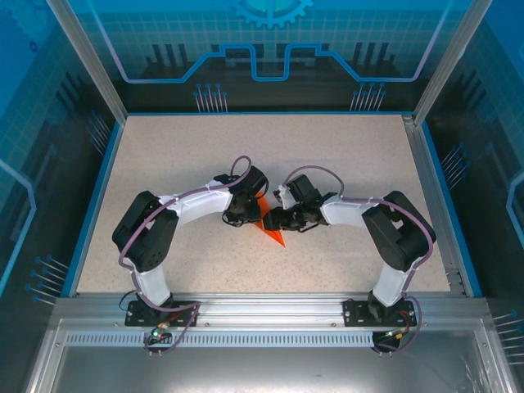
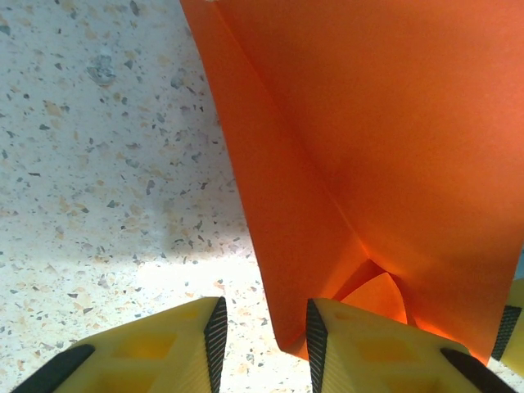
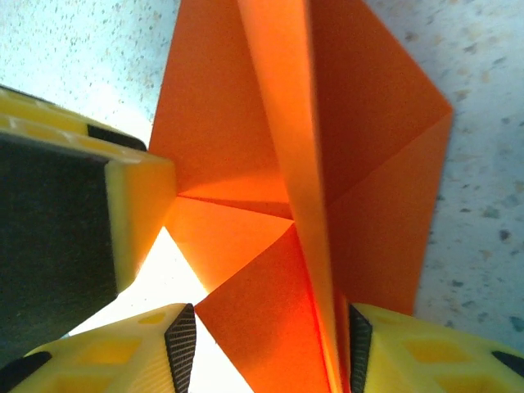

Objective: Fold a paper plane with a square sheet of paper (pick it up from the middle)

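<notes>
The left arm rises from its base, bends at the elbow and reaches inward and down, so its wrist sits low over the middle of the counter. The left pincer points at the counter, its jaws partly apart. In the left wrist view, speckled counter shows between the left finger's pad and the paper, so this pincer is released, not clamped. The folded lower edge of the sheet of paper dips into that gap and leans on the right finger. That looks like a brace to keep the flap from sliding while the other side works.

The sheet lies at the counter's centre between both wrists, already creased into a pointed, layered shape whose tip aims toward the arm bases. One ridge stands up from the flat layers.

The right arm mirrors the left, elbow out and forearm angled in. The right pincer is released too. Its jaws straddle the raised ridge, which runs close along the right-hand pad, and bright counter shows in the gap. It seems placed to pinch or press that centre crease.
</notes>
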Tool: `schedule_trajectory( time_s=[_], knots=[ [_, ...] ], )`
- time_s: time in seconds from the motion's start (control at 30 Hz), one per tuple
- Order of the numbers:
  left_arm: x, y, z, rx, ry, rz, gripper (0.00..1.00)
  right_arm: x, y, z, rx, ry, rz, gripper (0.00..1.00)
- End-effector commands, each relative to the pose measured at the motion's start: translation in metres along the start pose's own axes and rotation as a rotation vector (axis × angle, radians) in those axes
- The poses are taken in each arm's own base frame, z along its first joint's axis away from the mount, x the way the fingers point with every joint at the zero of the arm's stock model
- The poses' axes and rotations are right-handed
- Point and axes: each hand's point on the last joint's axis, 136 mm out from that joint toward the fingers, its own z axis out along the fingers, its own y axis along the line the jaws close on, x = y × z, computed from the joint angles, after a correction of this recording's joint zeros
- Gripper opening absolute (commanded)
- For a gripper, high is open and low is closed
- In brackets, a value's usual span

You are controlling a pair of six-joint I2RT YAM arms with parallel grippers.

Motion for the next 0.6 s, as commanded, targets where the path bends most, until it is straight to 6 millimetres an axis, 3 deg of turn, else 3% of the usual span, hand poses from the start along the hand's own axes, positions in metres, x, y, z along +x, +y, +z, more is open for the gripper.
schedule_trajectory(
  time_s=[0.0,0.23,0.57],
  knots=[
    [-0.003,0.004,-0.004,-0.002,-0.019,-0.014,0.35,-0.003,0.016,-0.005,-0.014,-0.009,-0.058,0.52],
    [-0.003,0.004,-0.004,-0.005,-0.022,-0.013,0.35,-0.007,0.017,-0.014,0.009,-0.046,-0.08,0.53],
    [-0.002,0.004,-0.006,0.001,-0.024,-0.013,0.35,-0.001,0.007,0.0,0.044,-0.013,-0.07,0.5]
  ],
)
